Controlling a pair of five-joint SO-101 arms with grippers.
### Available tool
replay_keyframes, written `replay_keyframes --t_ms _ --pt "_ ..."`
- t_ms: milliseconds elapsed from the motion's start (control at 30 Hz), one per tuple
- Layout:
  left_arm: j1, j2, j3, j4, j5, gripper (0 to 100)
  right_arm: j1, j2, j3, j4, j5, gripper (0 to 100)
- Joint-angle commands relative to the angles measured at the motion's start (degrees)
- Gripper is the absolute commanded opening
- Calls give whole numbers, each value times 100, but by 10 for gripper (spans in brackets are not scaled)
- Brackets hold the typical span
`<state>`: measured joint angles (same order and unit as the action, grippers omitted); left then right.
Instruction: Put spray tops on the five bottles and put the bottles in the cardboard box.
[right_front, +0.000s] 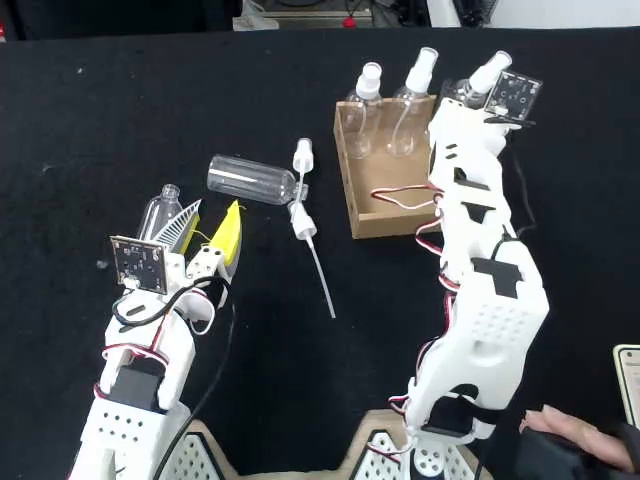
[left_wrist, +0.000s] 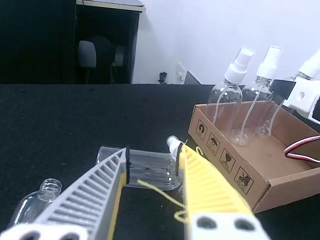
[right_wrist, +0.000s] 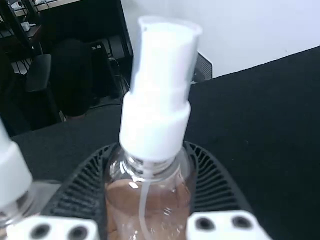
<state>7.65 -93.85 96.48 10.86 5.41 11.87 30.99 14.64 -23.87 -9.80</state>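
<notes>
The cardboard box (right_front: 385, 200) stands at the back right, and two clear bottles with spray tops (right_front: 365, 105) (right_front: 412, 95) stand in it. My right gripper (right_front: 468, 98) is at the box's far right corner, shut on a third topped bottle (right_wrist: 150, 125) held upright. A clear bottle (right_front: 250, 180) lies on its side mid-table, with two loose spray tops (right_front: 303, 157) (right_front: 303, 222) by its neck. Another bottle without a top (right_front: 160, 210) lies left of it. My left gripper (right_front: 212, 212) is open, just short of the lying bottle (left_wrist: 145, 170), holding nothing.
The black table (right_front: 150, 100) has free room at the left and along the front middle. The right arm's body (right_front: 480, 280) runs along the box's right side. A flat light object (right_front: 630, 380) lies at the right edge.
</notes>
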Motion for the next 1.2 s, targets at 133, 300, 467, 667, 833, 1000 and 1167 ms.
replay_keyframes --t_ms 133,300,467,667,833,1000,1167 --pt "31 -35 127 -53 -62 166 70 -84 -400 9 334 74" --pt "31 -44 136 -53 -62 166 70 -75 -400 9 844 74" --pt "31 -44 136 -53 -62 166 70 -75 -400 9 844 74" --pt "31 -44 136 -53 -62 166 70 -66 -409 0 844 74" --pt "31 -44 136 -53 -62 166 70 -66 -400 0 844 74" --pt "31 -44 136 -53 -62 166 70 -66 -374 0 844 74" --pt "31 -44 136 -53 -62 166 70 110 -409 -35 844 74"
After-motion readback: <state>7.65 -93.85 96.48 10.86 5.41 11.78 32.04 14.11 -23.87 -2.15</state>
